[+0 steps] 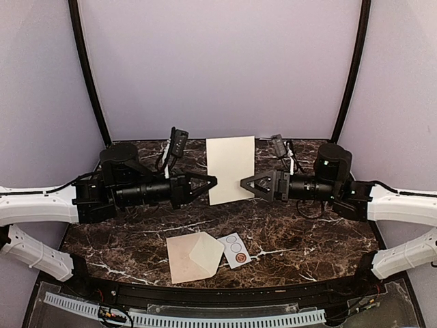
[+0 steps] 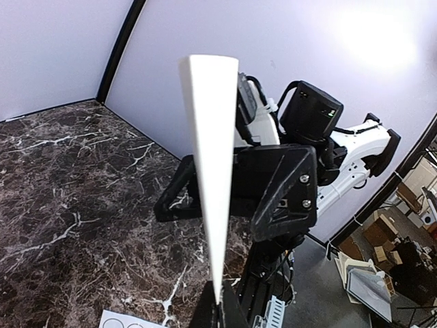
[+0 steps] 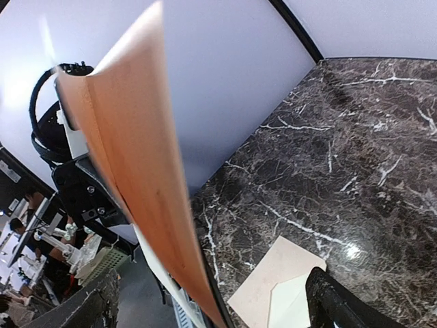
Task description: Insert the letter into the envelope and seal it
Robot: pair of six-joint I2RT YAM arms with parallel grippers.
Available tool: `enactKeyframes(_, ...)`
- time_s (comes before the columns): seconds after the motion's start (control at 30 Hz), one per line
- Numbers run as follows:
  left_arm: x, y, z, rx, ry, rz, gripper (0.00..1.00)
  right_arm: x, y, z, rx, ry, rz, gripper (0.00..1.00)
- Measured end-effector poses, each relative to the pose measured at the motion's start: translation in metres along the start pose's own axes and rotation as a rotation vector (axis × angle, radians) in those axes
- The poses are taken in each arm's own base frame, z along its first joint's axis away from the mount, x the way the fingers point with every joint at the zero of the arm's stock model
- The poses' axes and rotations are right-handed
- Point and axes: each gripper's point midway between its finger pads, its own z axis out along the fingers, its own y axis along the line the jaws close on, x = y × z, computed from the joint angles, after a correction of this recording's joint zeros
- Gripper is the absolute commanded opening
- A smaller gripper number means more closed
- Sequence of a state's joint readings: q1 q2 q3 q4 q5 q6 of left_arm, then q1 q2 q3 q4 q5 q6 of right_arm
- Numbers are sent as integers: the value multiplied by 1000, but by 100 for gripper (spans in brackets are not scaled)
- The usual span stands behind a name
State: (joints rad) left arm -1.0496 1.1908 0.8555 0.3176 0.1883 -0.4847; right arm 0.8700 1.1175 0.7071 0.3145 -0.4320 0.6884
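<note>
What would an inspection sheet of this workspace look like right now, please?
Surface: dark marble table, glossy.
Job's things: letter upright in the air between the arms; envelope flat near the front edge, flap open.
Clutter: small card printed with circles, at the envelope's right corner.
End effectors: left end effector shut on the letter's left edge; right end effector open, the letter's right edge between its fingers.
Cables: black cables loop at both wrists, away from the paper.
Surroundings: pale walls, black poles; cardboard boxes seen beyond.
</note>
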Motion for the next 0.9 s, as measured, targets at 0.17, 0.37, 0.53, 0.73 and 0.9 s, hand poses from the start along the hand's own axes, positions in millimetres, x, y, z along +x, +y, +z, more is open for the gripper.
enactKeyframes(0.17, 5, -11, -1, 70, 14, -5, 0, 5, 11, 11, -85, 31, 18, 45)
enactKeyframes(0.37, 5, -17, -2, 108, 20, -5, 15, -6, 35, 10, -190, 3, 3, 0)
enactKeyframes(0.53, 1, -17, -6, 111, 10, -8, 36, -6, 40, 9, -213, 5, -4, 0)
enactKeyframes(0.73, -18, -14, -15, 105, -47, -23, 39, -2, 43, 9, -232, 28, -7, 0)
enactKeyframes(0.9, -29, -9, -18, 106, -87, -46, 39, 7, 45, 8, -248, 74, -10, 0)
